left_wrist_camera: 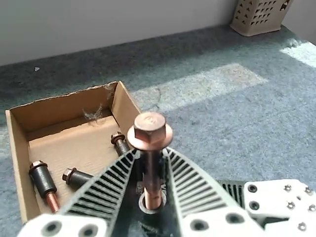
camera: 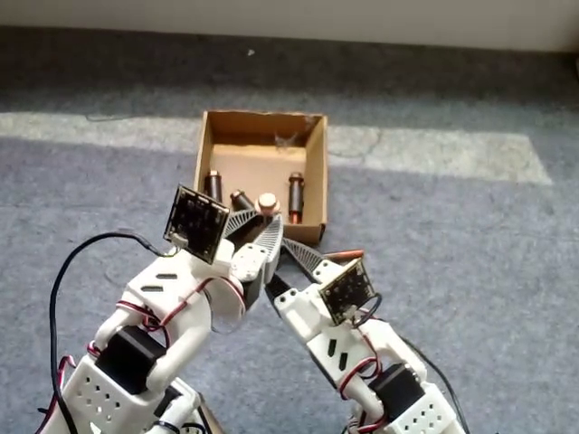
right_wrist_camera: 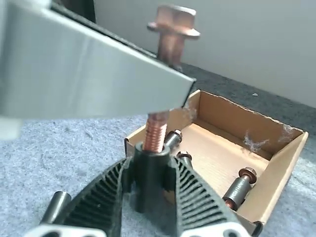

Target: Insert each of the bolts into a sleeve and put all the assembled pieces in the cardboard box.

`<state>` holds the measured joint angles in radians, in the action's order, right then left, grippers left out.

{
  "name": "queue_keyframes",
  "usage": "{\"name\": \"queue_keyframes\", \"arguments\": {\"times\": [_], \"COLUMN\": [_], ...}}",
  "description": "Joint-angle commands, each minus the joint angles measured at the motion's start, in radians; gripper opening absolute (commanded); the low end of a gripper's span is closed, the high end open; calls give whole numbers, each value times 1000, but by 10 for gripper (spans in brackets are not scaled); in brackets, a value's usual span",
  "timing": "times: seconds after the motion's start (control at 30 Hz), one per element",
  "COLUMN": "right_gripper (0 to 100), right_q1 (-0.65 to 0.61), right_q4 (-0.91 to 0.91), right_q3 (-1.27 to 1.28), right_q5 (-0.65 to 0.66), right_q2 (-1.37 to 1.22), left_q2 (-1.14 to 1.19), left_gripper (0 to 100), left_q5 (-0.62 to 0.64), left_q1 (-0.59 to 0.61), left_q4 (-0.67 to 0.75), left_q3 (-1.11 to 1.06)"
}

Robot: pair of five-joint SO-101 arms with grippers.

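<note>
Bolt [left_wrist_camera: 149, 129]: copper-coloured, flanged hex head, threaded shank. It is held upright, with the left end effector [left_wrist_camera: 150, 154] closed on its shank. The threaded tip sits in the mouth of a dark cylindrical sleeve [right_wrist_camera: 149, 173], which the right end effector [right_wrist_camera: 149, 165] clamps upright just in front of the cardboard box [camera: 315, 172] on the grey bench [camera: 470, 271]. Three assembled pieces [camera: 296, 194] lie inside the box. A spare sleeve [right_wrist_camera: 54, 207] lies on the bench, partly hidden behind the right end effector. In the right wrist view the bolt's mid-shank is hidden behind the left end effector. A copper item [camera: 346, 256] beside the box is possibly another bolt.
</note>
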<state>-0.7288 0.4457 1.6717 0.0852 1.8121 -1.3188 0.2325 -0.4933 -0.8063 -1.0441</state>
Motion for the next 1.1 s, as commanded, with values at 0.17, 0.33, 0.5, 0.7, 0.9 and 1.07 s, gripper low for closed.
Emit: {"name": "queue_keyframes", "arguments": {"times": [0.17, 0.33, 0.5, 0.7, 0.9, 1.07], "right_gripper": [4, 4, 4, 4, 4, 4], "right_q1": [2, 2, 19, 177, 214, 217], "right_q4": [-28, -27, -22, -10, 41, 35], "right_q3": [-41, -70, -64, -79, -328, -599], "right_q5": [2, 0, 0, 0, -74, -141], "right_q2": [24, 24, 15, -4, -308, -720], "left_q2": [-12, -12, -12, -13, -13, -13], "left_gripper": [93, 245, 245, 245, 245, 245], "left_q5": [9, 46, -18, -20, -14, -15], "left_q1": [7, 110, 200, 430, 671, 797], "left_q4": [-37, -140, -258, -318, -315, -313], "left_q3": [7, 64, 180, 173, 96, 25]}}
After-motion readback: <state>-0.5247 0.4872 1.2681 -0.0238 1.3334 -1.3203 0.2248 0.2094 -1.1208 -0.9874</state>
